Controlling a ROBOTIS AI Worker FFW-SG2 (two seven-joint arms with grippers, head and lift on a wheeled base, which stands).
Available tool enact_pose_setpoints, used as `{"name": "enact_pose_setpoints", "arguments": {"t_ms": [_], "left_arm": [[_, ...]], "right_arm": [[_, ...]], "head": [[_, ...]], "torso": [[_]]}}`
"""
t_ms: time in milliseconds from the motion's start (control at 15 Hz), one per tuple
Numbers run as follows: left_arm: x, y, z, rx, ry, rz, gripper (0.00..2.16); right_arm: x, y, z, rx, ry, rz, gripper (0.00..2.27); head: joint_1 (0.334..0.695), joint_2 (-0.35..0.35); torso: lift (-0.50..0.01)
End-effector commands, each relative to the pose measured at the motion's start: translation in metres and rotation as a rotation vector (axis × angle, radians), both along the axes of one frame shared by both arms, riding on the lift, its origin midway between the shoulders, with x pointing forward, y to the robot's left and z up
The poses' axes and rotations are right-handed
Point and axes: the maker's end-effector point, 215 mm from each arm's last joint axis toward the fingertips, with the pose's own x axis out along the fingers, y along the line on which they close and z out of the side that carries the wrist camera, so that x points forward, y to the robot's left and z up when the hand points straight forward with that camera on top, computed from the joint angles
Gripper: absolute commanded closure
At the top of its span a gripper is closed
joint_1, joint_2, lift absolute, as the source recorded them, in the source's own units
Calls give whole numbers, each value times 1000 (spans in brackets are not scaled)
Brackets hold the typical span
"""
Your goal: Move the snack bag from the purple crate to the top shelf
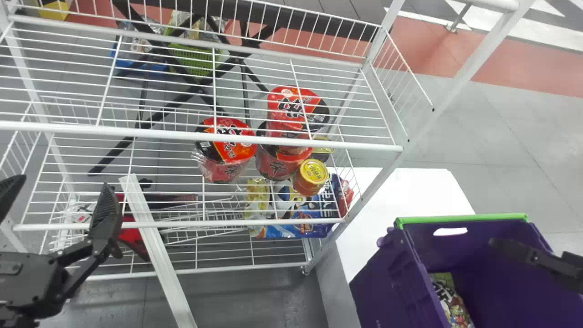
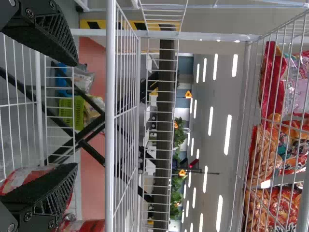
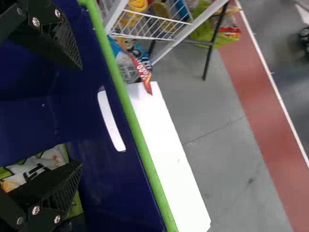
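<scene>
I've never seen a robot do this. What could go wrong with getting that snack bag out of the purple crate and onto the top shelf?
The bag lies low by the crate's wall, so the open right gripper might bump the wall or pinch only a corner and drop it. On the way out, it could catch on the crate's green rim. Higher on the rack, other bags already lie behind wire, so space may be tight.

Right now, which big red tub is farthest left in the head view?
The red tub at the left end; the other big tubs overlap each other to its right.
</scene>
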Motion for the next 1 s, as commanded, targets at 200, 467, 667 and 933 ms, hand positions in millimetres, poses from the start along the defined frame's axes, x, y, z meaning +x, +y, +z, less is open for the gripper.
{"name": "enact_pose_setpoints", "arguments": {"t_ms": [200, 467, 667, 933], "left_arm": [[4, -4, -9, 0, 16, -4, 66], [3, -3, -11, 1, 21, -3, 66], [5, -1, -17, -3, 30, -3, 66], [9, -3, -18, -8, 29, -9, 66]], "right_arm": [[-21, 2, -25, 65, 120, 81, 103], [-31, -18, -53, -18, 258, 131, 90], [-37, -29, -72, -55, 335, 162, 70], [-37, -27, -92, -120, 443, 210, -2]], "head": [[695, -350], [695, -350], [695, -350], [695, -350]], "torso": [[-453], [-453], [-453], [-453]]}}
